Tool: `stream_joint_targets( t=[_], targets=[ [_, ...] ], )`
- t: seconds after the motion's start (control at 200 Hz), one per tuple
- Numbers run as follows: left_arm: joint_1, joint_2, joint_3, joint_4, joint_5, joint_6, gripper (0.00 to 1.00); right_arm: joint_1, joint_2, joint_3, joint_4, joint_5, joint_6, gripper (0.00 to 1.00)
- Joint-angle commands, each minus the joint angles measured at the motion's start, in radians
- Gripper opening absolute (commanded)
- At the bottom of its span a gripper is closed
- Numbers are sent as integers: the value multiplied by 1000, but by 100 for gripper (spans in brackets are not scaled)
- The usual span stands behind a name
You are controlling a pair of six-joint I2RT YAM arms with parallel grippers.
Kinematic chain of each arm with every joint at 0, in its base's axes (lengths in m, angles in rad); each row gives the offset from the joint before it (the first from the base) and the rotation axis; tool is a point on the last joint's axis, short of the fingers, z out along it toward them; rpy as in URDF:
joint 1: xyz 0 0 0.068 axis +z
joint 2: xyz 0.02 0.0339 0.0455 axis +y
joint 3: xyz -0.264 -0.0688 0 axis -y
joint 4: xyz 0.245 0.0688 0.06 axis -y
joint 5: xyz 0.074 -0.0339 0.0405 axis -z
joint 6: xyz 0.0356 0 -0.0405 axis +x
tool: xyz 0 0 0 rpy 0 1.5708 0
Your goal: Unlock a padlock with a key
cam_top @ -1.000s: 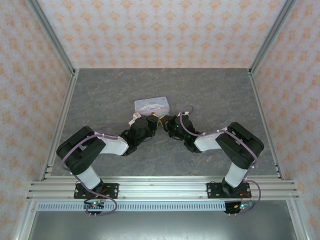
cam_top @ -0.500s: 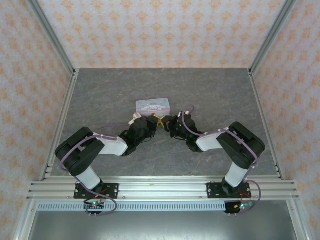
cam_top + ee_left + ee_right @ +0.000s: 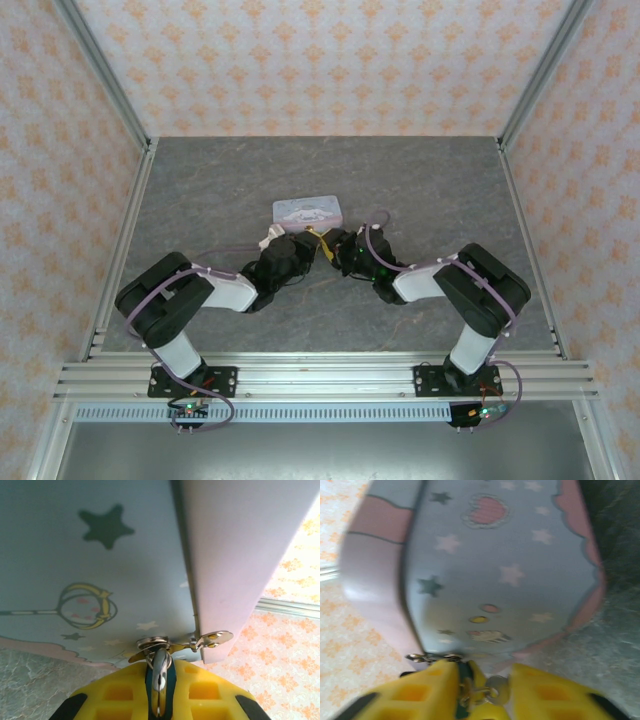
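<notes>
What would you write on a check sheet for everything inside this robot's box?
Surface: grey marbled table.
Job's things: dark teal padlock hooked through the latch of the pastel star tin; what looks like the key is beside it.
Clutter: nothing seen.
Grippers: left gripper shut on the padlock; right gripper open at the lock.
Cables: purple cables along both arms.
Surroundings: orange-patterned walls, metal frame.

Lab booth: aluminium frame (image 3: 320, 375), wallpapered panels (image 3: 320, 60)
</notes>
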Motion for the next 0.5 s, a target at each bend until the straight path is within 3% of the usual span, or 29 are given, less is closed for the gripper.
stream_joint_targets(
  t=[0.0,0.14,0.275,0.495],
  targets=[
    [-32,47,-24,16,74,58,0,6,-83,-3,60,-72,-33,55],
    [-23,67,-26,25,76,81,0,-1,-186,-59,-55,-69,-88,69],
    [-8,80,-23,18,104,106,0,-23,-321,-106,-219,-79,-198,71],
    [35,63,20,-66,226,146,0,-40,-491,44,-799,-63,-801,64]
  ],
)
